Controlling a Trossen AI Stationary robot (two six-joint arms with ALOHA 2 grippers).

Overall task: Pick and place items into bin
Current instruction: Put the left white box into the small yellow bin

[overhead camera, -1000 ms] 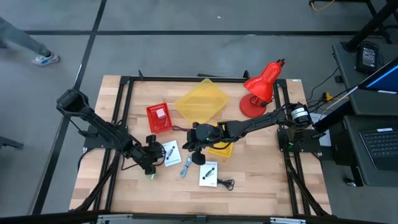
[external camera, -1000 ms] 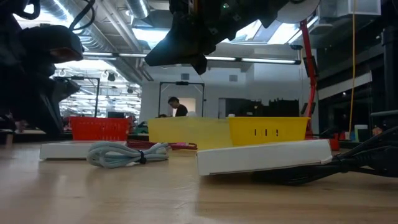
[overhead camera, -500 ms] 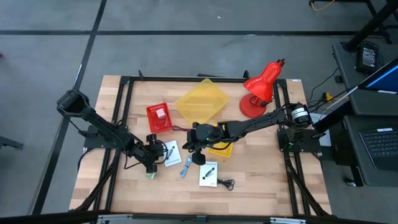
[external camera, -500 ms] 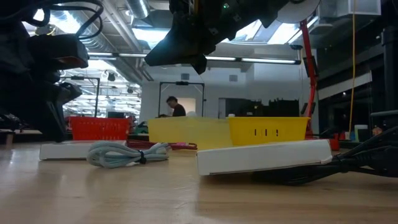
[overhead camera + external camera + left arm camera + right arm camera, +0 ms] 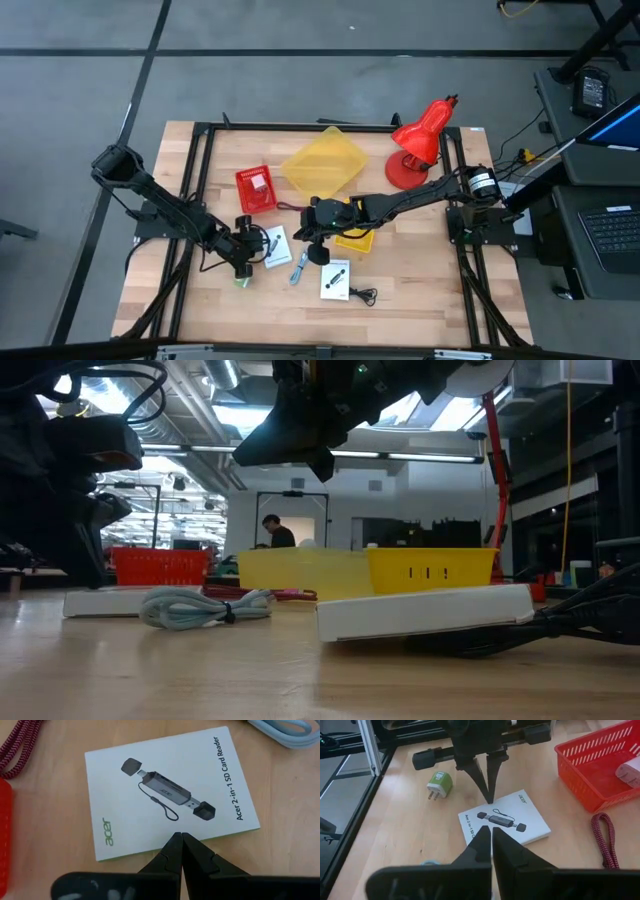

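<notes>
The left claw (image 5: 243, 256) reaches in low from the desk's (image 5: 420, 290) left edge, fingers pressed together, tips poised over a white card (image 5: 170, 800). The right claw (image 5: 318, 240) stretches in from the right, also closed and empty, hovering above the blue-grey cable (image 5: 300, 266) beside that card.

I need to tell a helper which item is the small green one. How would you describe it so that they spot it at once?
Start at the red basket on the table's left half, then go toward the near edge, past the white card-reader packet. The green plug lies on bare wood beside that packet: the only green thing, with two metal prongs.
</notes>
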